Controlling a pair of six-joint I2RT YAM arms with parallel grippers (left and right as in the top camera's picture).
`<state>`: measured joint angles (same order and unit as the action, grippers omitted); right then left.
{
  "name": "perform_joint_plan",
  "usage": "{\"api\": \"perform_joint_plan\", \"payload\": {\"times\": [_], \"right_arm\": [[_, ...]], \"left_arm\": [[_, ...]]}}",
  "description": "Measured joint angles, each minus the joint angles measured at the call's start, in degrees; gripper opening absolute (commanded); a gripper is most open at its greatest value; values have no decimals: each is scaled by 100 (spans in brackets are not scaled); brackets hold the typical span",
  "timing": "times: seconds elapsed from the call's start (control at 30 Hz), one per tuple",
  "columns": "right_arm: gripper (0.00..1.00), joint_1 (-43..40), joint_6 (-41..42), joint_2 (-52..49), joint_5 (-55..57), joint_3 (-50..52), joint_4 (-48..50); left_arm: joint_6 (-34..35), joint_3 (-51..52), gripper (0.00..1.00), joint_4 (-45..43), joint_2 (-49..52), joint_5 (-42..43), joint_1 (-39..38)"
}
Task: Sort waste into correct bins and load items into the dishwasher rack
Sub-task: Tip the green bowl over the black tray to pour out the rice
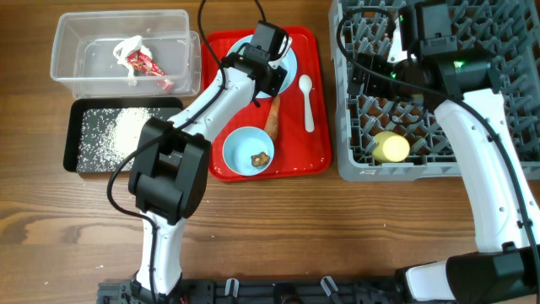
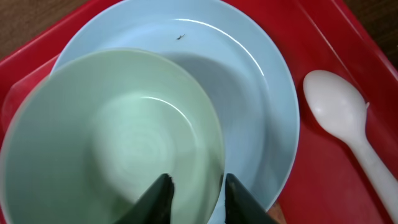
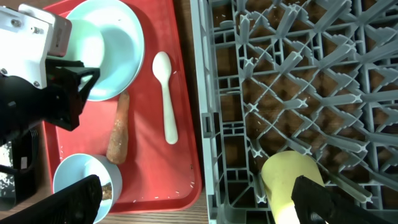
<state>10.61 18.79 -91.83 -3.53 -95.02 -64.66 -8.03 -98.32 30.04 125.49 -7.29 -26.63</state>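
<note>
Near edge of red tray (image 1: 321, 101): near bowl (image 1: 249, 152), upright, brown lump (image 1: 260, 158) inside. Level with it, black tray (image 1: 76, 135) on the table, strewn with rice (image 1: 118, 135). Cup (image 1: 391, 147) stands upside down in the near row of the rack (image 1: 354, 169). Right gripper (image 3: 196, 202) over the rack's tray-side edge, fingers spread wide, holding nothing. Mid-tray: stick (image 1: 273, 116) and spoon (image 1: 307, 101) side by side, apart. Beyond them, far bowl (image 2: 112, 143) sits on plate (image 2: 249, 81). Left gripper (image 2: 196, 182) astride that bowl's rim, one finger inside, one outside, gap visible, not clamped. Farthest: tub (image 1: 67, 51) holding wrapper (image 1: 139, 61).
</note>
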Motion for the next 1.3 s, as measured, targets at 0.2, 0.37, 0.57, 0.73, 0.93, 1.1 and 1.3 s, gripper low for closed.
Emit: {"api": "perform_joint_plan", "payload": {"times": [0.2,0.37,0.57,0.73,0.93,1.1,1.3], "right_arm": [[100,0,-7,0,-2,0,0],[100,0,-105,0,0,0,-2],[100,0,-109,0,0,0,20],[100,0,-109,0,0,0,22],[100,0,-109,0,0,0,17],[100,0,-109,0,0,0,17],[100,0,-111,0,0,0,2]], "left_arm": [[125,0,66,374,-68,-39,-11],[1130,33,62,1888,-859,0,-11],[2520,-24,50,3106,-1818,581,-192],[3036,590,46,2708,-1659,769,-693],[3390,1196,45,2341,-1425,852,-960],[3486,1255,30,2225,-1178,855,-960],[3545,1272,4,2194,-944,852,-957]]}}
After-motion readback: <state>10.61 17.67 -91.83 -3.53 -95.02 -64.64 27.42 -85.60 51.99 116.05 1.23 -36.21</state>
